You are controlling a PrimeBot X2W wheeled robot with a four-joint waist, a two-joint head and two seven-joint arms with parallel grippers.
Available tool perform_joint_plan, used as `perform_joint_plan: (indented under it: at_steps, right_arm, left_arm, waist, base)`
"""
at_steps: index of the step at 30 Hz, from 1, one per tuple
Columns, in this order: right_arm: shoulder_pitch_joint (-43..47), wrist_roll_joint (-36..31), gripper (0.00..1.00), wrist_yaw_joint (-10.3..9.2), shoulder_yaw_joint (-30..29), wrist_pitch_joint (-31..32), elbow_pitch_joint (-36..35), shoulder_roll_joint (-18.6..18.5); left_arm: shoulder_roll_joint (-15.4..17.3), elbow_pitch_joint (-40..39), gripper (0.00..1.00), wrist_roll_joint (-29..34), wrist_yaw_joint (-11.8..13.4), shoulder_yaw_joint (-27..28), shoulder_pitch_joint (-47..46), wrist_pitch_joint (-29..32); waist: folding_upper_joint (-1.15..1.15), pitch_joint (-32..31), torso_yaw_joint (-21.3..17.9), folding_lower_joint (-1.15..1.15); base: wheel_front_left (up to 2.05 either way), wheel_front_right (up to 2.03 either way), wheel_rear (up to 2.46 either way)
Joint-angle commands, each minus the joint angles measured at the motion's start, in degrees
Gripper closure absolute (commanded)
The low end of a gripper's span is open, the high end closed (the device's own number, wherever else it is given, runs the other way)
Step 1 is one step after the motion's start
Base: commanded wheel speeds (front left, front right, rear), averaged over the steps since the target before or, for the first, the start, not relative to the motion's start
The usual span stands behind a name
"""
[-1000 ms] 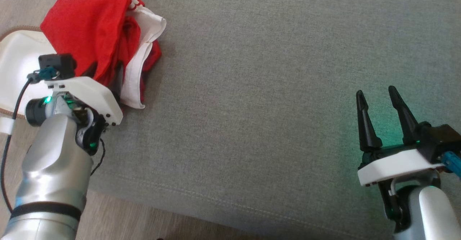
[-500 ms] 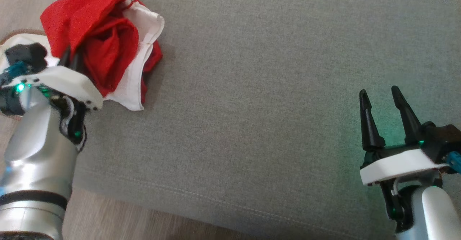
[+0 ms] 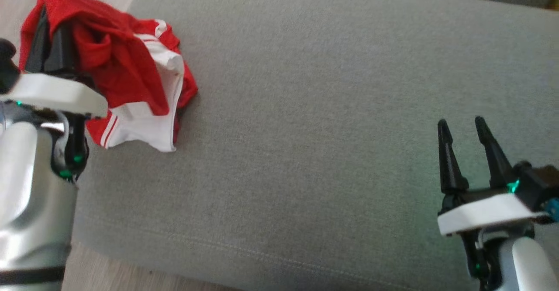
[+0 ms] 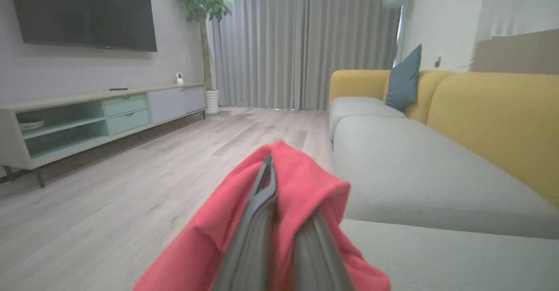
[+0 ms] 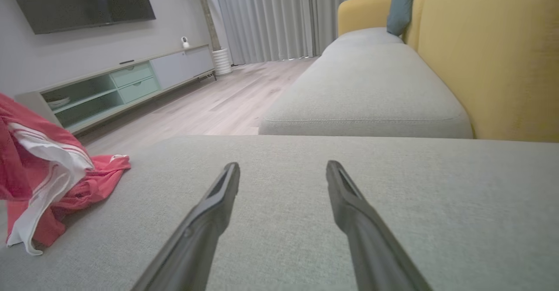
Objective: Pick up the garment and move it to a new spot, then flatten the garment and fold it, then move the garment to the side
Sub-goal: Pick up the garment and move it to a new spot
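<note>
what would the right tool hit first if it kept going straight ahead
Probably the grey fabric seat cushion itself: the open right tool points low along it, nothing in its line. The red and white garment lies off to one side.

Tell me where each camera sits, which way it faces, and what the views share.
Head view: from the robot's head, down onto the grey seat cushion; left gripper shut on the red-and-white garment, right gripper open.
Left wrist view: along the left fingers, pinching red cloth, toward television and curtains.
Right wrist view: along the open right fingers, low across the cushion toward the yellow backrest.
Shared: both wrist views show the television; every view shows the garment.
</note>
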Motion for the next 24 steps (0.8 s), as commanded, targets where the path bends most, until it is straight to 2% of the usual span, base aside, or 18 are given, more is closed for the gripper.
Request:
perform_joint_plan:
  at_steps: [1,7,12,17,24]
  right_arm:
    - [0.57,0.43,0.0,-0.04,1.35,-0.77,-1.81,-0.29]
    - [2.42,1.65,0.0,-0.04,1.36,-1.04,-2.1,-0.29]
    - [3.2,2.27,0.0,-0.04,1.97,-0.86,-2.71,-0.29]
    - [3.69,2.63,0.0,-0.04,2.73,-0.4,-4.02,-0.29]
    - [4.0,2.99,0.0,-0.04,2.79,-0.12,-5.8,-0.29]
  left_arm:
    - [3.45,-4.89,1.0,0.48,0.65,2.44,-0.93,0.61]
    - [2.8,-20.75,1.0,0.06,2.65,1.06,5.88,5.11]
    - [0.37,-28.99,1.0,-1.36,2.83,-2.4,10.66,8.79]
    - [-1.24,-31.59,1.0,-1.73,2.22,-6.1,12.76,10.99]
    - [-4.69,-29.09,1.0,-1.71,0.73,-10.82,10.29,11.43]
  waist:
    - [0.0,-1.74,-1.27,0.0]
    - [0.0,-5.2,-4.95,0.0]
    - [0.0,-6.96,-10.28,0.0]
    - [0.0,-7.29,-17.26,0.0]
    - [0.0,-5.02,-26.91,0.0]
  base:
    - [0.0,0.0,0.0]
    - [0.0,0.0,0.0]
    - [0.0,0.0,0.0]
    - [0.0,0.0,0.0]
    - [0.0,0.0,0.0]
